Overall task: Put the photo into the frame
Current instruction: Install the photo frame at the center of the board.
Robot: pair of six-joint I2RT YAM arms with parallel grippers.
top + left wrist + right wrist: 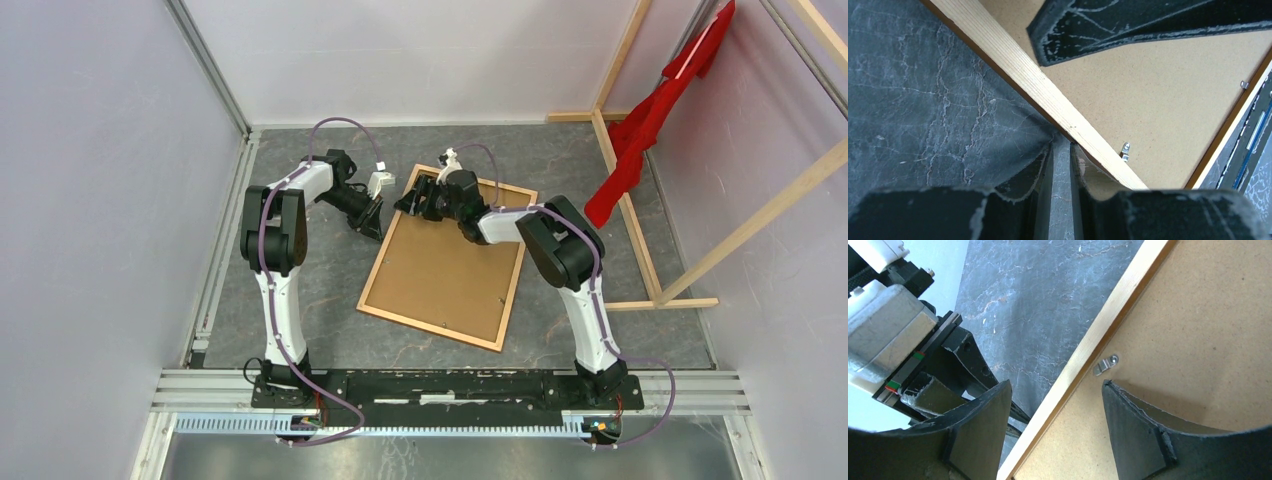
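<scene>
At the middle of the dark grey mat lies the frame, back up and at a slant, with a brown backing board filling it. Over its far left corner hangs the right gripper, fingers spread wide astride the pale wooden rail: one above the mat, the other above the board just beside a small metal clip. The left gripper sits low at the outer side of that rail, fingers nearly pressed together, nothing between them; their tips seem to touch the rail's lower edge, though shadow hides the contact.
</scene>
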